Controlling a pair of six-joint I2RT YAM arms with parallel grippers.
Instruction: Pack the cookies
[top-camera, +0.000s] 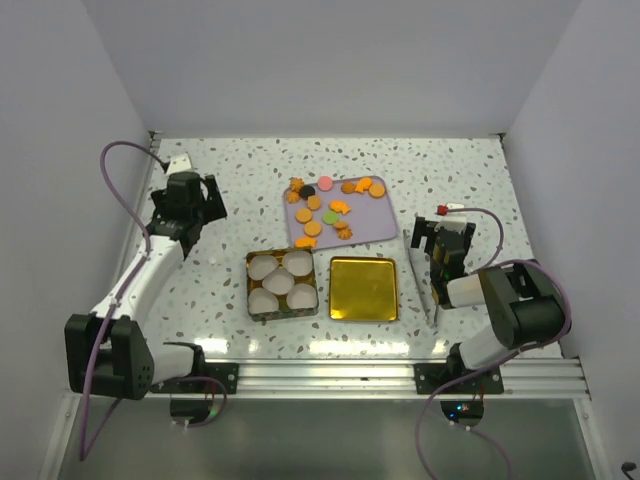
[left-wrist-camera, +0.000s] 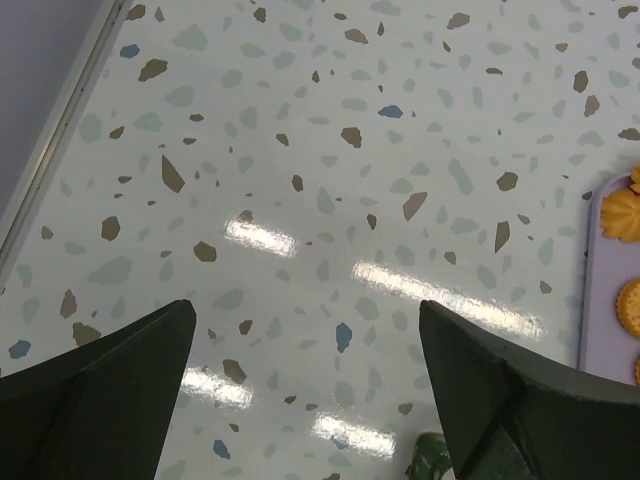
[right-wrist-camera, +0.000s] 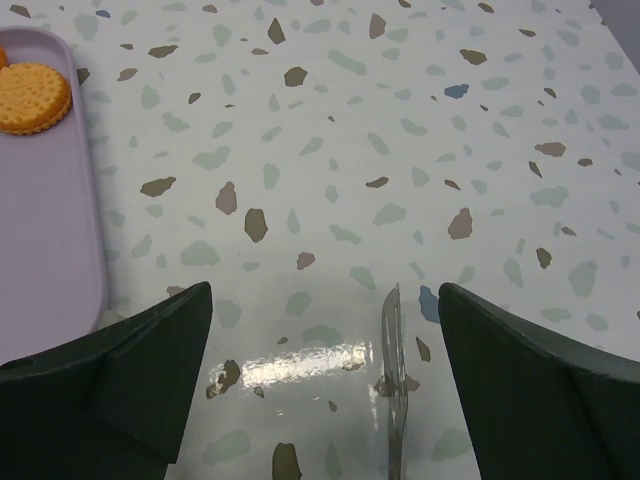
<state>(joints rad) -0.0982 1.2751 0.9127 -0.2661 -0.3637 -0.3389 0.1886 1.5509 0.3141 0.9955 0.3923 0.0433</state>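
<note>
The cookies (top-camera: 313, 228) lie scattered on a lavender tray (top-camera: 375, 215) at the middle back: mostly round orange ones, plus a pink (top-camera: 325, 183), a green (top-camera: 328, 217) and a black one (top-camera: 308, 190). My left gripper (top-camera: 213, 198) is open over bare table left of the tray, nothing between its fingers. In its wrist view the left gripper (left-wrist-camera: 307, 310) sees the tray (left-wrist-camera: 600, 280) edge and cookies (left-wrist-camera: 625, 215) at far right. My right gripper (top-camera: 425, 238) is open to the right of the tray. In its own view the right gripper (right-wrist-camera: 325, 295) sees one round cookie (right-wrist-camera: 33, 95) on the tray (right-wrist-camera: 45, 220).
A square tin (top-camera: 282, 314) lined with white paper cups (top-camera: 274, 283) stands in front of the tray, with its gold lid (top-camera: 363, 289) beside it. Thin metal tongs (top-camera: 425, 290) lie on the table under my right gripper, and these tongs (right-wrist-camera: 392, 380) show between its fingers.
</note>
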